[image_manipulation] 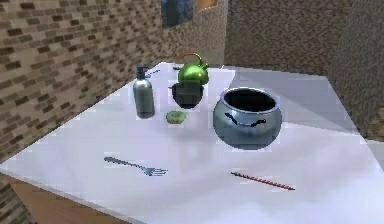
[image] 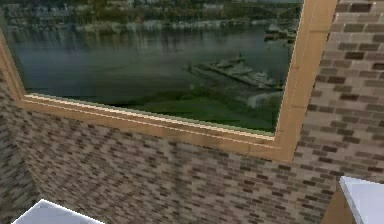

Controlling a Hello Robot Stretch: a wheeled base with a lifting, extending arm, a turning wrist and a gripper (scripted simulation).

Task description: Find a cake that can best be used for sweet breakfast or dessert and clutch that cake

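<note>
Where the forward view meets a brick wall (image: 150,170), a pale surface corner (image: 50,212) pokes in at the bottom left. A large wood-framed window (image: 150,60) looks onto grey water, a green bank and docks, and spans most of the wall. At the lower right lies a white tabletop edge (image: 365,195).

In the arm side view, a white table (image_manipulation: 60,150) stretches across, with brick walls behind it and a blue picture (image_manipulation: 177,10) hanging high on the far wall. At the left, near the front edge, a fork (image_manipulation: 135,166) lies flat, its tines toward the picture's right. Farther back stands a grey spray bottle (image_manipulation: 145,92), upright, with a dark nozzle.

Just right of the bottle, a greenish lump (image_manipulation: 177,117), small and round, lies on the tabletop. It sits just in front of a small dark pot (image_manipulation: 186,96). Whether this lump is the cake cannot be told.

Behind the dark pot stands a green kettle (image_manipulation: 192,72) with an arched yellowish handle; whether the two touch is unclear. To the right, near the lump but apart from it, sits a large round steel pot (image_manipulation: 247,117) with no lid. In front of it, a thin red pencil (image_manipulation: 263,180) lies flat near the table's front edge.

How the claw stands cannot be told from these views.
</note>
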